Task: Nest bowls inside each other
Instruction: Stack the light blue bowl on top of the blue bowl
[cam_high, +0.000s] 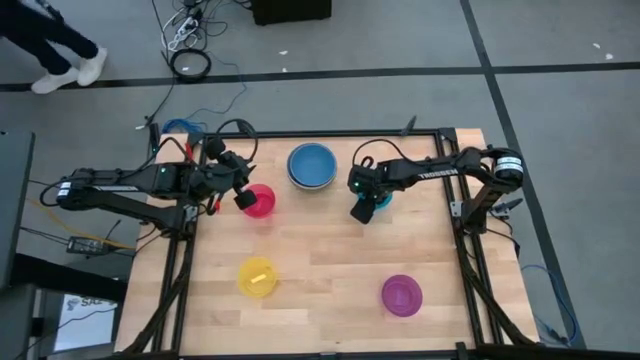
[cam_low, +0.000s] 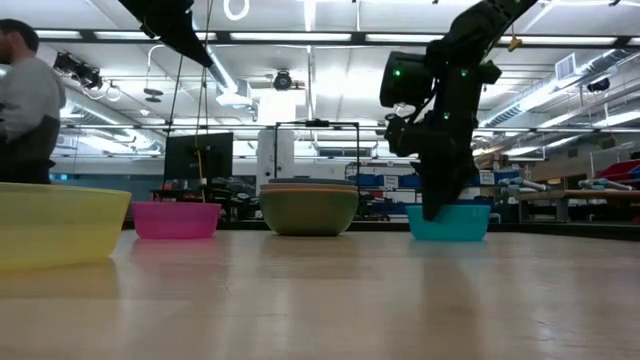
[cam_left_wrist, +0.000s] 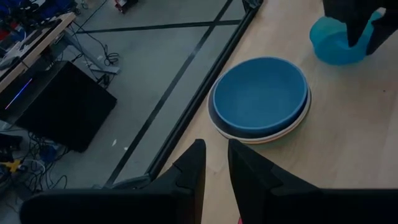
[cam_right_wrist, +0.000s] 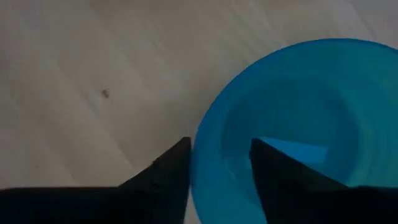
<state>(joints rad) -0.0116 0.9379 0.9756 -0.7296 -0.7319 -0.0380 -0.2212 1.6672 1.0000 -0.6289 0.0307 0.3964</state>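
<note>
High view, wooden table (cam_high: 320, 280). Nested stack of larger bowls (cam_high: 311, 166), blue one uppermost, at the far edge, centre. Teal bowl (cam_high: 378, 203) beside the stack; right pincer (cam_high: 362, 212) straddles its rim, one finger inside, one outside, not yet clamped. Pink bowl (cam_high: 259, 201) on the other side, left pincer (cam_high: 243, 199) high above the table, fingers narrowly parted. Yellow bowl (cam_high: 257, 277) near-left. Purple bowl (cam_high: 401, 295) near-right.

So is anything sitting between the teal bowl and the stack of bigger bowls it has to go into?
Nothing visible. Bare table lies between the teal bowl, whose rim the right gripper straddles, and the stack.
</note>
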